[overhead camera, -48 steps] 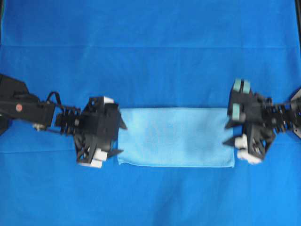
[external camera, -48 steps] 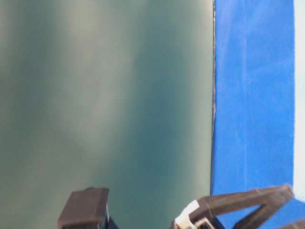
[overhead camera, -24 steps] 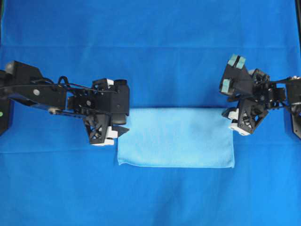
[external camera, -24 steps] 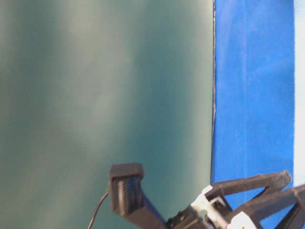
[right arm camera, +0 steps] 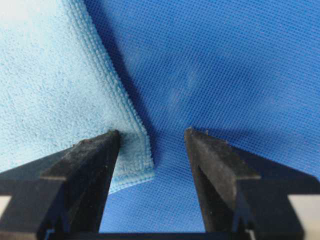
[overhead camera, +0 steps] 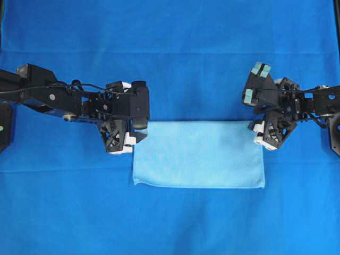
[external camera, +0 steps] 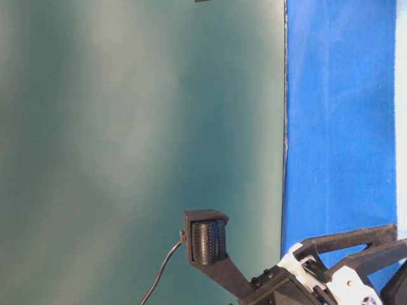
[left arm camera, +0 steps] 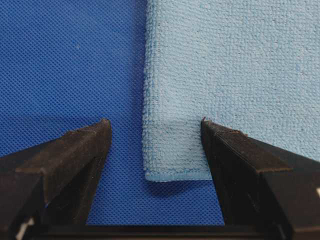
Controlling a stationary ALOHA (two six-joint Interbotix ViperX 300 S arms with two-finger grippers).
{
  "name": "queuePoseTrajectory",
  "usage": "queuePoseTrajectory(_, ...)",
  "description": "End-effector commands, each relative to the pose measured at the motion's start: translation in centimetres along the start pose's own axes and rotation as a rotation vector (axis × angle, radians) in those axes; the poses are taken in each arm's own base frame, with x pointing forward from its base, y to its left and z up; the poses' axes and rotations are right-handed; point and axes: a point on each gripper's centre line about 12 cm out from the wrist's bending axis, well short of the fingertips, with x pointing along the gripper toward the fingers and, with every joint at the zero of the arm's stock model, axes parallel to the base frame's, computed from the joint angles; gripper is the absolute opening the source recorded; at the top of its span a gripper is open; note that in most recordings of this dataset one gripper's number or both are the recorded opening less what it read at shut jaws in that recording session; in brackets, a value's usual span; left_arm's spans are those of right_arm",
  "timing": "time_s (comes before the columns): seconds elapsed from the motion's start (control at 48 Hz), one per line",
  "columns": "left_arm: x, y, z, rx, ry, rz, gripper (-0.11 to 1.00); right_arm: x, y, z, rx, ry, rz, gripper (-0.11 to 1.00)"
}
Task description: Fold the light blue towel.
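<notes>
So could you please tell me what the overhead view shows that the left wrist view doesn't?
Only the overhead view shows the whole light blue towel as a flat rectangle, with the left claw and right claw at its two upper corners. The left wrist view shows the towel's weave and stitched hem, with one corner between open fingers. Both show the towel on the blue sheet.

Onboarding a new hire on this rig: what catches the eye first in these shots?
The towel, a pale rectangle lying flat in the middle of the deep blue sheet. Then the two black arms reaching in from either side: the left gripper is open at the towel's upper left corner and the right gripper is open at its upper right corner. Each wrist view shows a towel corner between spread fingers.
</notes>
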Motion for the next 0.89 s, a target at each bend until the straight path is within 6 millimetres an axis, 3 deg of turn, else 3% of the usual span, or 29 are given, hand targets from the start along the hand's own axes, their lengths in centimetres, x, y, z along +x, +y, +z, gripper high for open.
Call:
queuePoseTrajectory(0.0,-0.2,0.0,0.5,0.003,-0.017,0.0,0.71,-0.2,0.1,0.4,0.003,-0.017,0.007,0.6)
queuePoseTrajectory(0.166,-0.3,0.0,0.6,0.0,0.003,-0.001,0.65,-0.2,0.1,0.4,0.004,-0.013,0.004,0.54)
queuePoseTrajectory(0.229,-0.3,0.0,0.6,0.002,0.02,-0.001,0.52,-0.2,0.1,0.4,0.002,-0.013,0.004,0.41)
queuePoseTrajectory(0.354,-0.4,0.0,0.5,0.003,0.052,-0.001,0.18,-0.3,0.1,0.4,0.001,-0.014,0.003,0.05)
queuePoseTrajectory(0.437,-0.4,0.2,0.5,-0.002,0.06,0.001,0.02,-0.5,0.1,0.5,0.003,-0.024,0.006,0.01)
queuePoseTrajectory(0.666,-1.8,0.8,1.7,-0.013,0.046,0.011,0.02,-2.0,0.2,1.2,0.009,-0.068,0.016,0.01)
queuePoseTrajectory(0.874,-5.8,0.9,4.1,-0.024,0.006,0.011,0.02,-5.5,0.2,2.7,0.021,-0.126,0.013,0.01)
